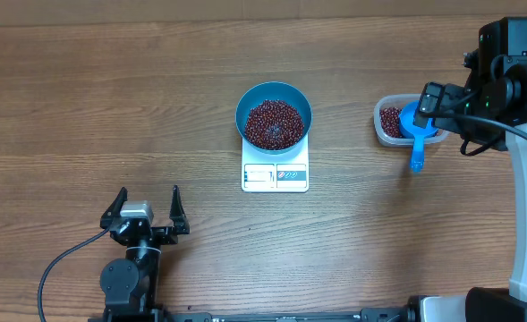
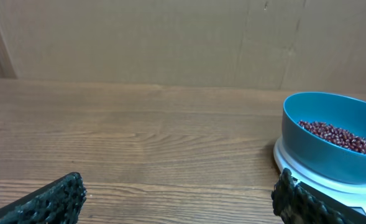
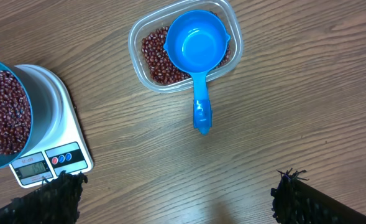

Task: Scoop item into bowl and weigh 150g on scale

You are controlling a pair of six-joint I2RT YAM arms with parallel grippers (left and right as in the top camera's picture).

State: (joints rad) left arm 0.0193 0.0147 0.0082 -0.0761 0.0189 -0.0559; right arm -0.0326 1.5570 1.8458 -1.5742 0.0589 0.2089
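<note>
both jaws stand apart, empty. bowl [image 1: 274,94] of beans [image 1: 274,123] sits on the scale [image 1: 275,175]; scoop [image 3: 198,46] rests in tub [image 3: 135,43], right of the scale. read display [image 3: 33,167] before scooping more.

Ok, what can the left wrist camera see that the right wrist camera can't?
Only the left wrist view shows the plain brown wall behind the table. Only the right wrist view shows the clear tub of beans, the blue scoop resting in it, and the scale's display. Both show the blue bowl holding beans, sitting on the white scale, and the wooden table.
</note>
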